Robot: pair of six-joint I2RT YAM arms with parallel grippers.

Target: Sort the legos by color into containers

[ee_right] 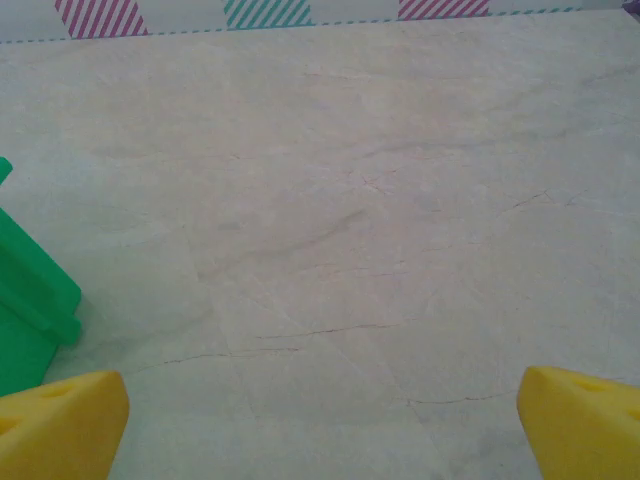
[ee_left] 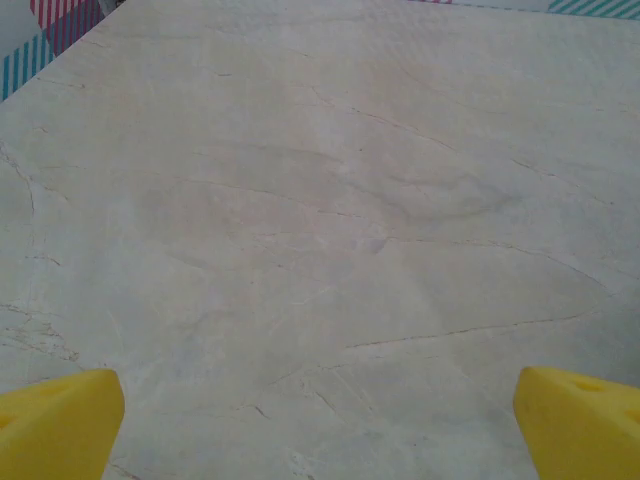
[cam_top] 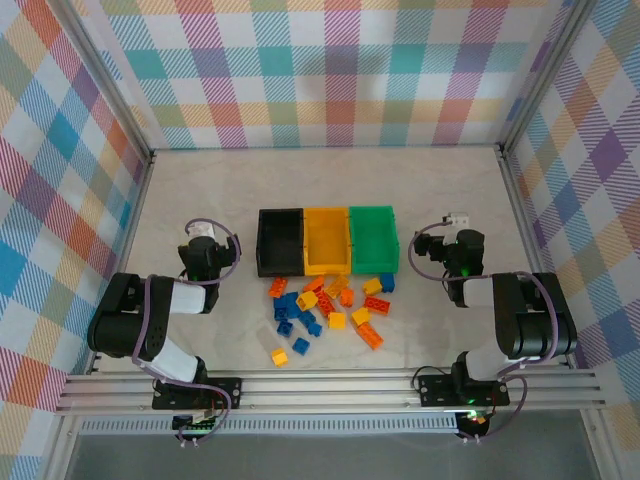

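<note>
Legos: a loose pile of small studded bricks in yellow, blue and orange-red. It lies on the table between the two claws and nearer the arm bases than either claw. Several bricks touch or overlap at the middle. A few sit apart at the edges, such as a yellow one at the near-left fringe.

Handling, my judgement: light, stiff, smooth plastic that won't deform, but it may skid or pivot if pinched off-centre. I would grip across two flat side walls, low on the body, and not over the studs. The outlying bricks come first, since the crowded middle leaves little room for fingers.

Containers: the black bin, yellow bin and green bin stand in one touching row just beyond the pile. All three look empty, so sorting has not begun. The black bin is to the right of the left claw. The green bin is just left of the right claw, and its corner shows at the edge of the right wrist view.

Claws: both have their jaws spread wide with only bare table between the yellow fingertips. Neither is holding anything.

Yellow bricks clearly go to the yellow bin. The bins for blue and orange-red I cannot settle from here.
</note>
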